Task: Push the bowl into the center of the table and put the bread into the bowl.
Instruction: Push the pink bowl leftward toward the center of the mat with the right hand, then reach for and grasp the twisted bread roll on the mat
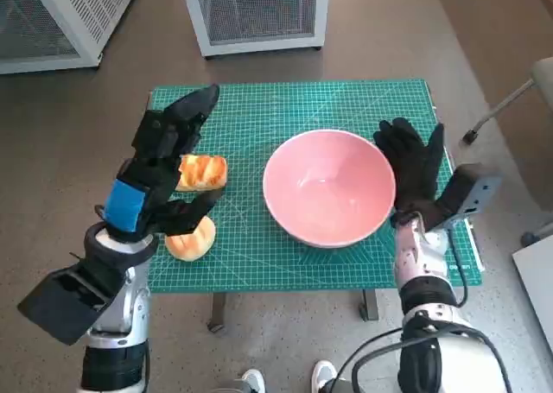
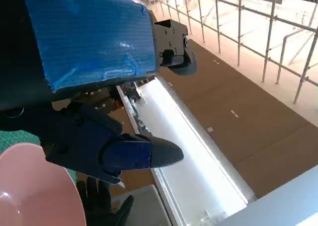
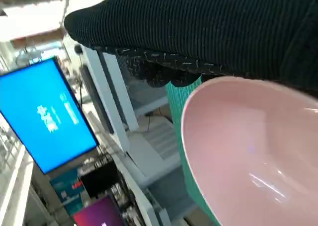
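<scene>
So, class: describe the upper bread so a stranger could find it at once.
Start at the green cutting mat and the pink bowl. Beside the bowl, a golden, toasted bread piece lies on the mat below the open left hand. The other bread roll lies on the mat, nearer the robot.

Part of the upper bread [image 1: 203, 171] is covered by the left hand [image 1: 160, 168], which is well above it. The bowl [image 3: 253, 146] is cut off by the right wrist picture's edge.
</scene>
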You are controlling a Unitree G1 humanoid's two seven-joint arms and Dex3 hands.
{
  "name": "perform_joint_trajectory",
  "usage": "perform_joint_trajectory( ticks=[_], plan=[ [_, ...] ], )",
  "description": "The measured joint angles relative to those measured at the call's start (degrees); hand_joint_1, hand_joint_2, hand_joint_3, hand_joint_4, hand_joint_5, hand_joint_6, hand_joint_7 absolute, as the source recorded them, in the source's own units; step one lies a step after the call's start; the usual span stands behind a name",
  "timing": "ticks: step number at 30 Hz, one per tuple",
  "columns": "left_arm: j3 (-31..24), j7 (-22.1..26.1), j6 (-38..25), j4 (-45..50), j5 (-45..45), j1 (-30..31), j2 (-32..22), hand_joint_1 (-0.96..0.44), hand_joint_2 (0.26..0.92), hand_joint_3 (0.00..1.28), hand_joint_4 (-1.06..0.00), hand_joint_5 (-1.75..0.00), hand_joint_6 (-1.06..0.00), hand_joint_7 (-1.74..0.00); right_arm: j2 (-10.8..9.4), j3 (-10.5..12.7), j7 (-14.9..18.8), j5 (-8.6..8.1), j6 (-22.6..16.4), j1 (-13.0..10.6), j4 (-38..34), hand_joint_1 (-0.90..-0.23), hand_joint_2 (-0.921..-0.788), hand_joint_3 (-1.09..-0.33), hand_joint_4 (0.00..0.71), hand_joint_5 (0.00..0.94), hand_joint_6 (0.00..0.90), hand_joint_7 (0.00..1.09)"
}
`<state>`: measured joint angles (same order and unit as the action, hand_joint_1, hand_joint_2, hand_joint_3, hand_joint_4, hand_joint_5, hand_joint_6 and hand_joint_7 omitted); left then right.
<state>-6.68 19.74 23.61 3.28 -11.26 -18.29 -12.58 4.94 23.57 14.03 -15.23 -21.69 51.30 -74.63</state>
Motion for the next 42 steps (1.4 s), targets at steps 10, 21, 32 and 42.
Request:
perform_joint_trajectory(
  ticks=[10,21,32,42],
  plan=[
    [-0.48,-0.03,0.0,0.64,-0.23,1.36,-0.37,-0.51,0.921,0.37,-0.22,-0.02,-0.09,-0.5,-1.3,-0.31,-0.03,0.19,2.28,0.99,-0.41,-0.38,-0.921,-0.669,0.321,0.003,0.146,0.37],
    [-0.56,-0.73,-0.02,2.26,-0.21,2.12,-0.36,-0.51,0.921,0.37,-0.23,-0.02,-0.1,-0.48,-1.36,-1.72,-0.12,2.34,2.28,1.88,-0.36,-0.384,-0.921,-0.662,0.329,0.006,0.153,0.37],
    [-1.34,-1.22,0.02,2.13,-0.2,3.14,-0.39,-0.51,0.921,0.37,-0.23,-0.01,-0.13,-0.42,0.0,-2.53,3.65,2.36,-7.04,2.35,4.07,-0.432,-0.921,-0.62,0.335,0.003,0.126,0.47],
    [-2.41,-1.74,0.38,0.01,0.15,2.21,-0.85,-0.52,0.921,0.36,-0.24,0.0,-0.17,-0.35,2.08,-4.36,13.45,0.81,-20.16,1.14,15.33,-0.466,-0.921,-0.591,0.363,0.013,0.114,0.54]
  ],
)
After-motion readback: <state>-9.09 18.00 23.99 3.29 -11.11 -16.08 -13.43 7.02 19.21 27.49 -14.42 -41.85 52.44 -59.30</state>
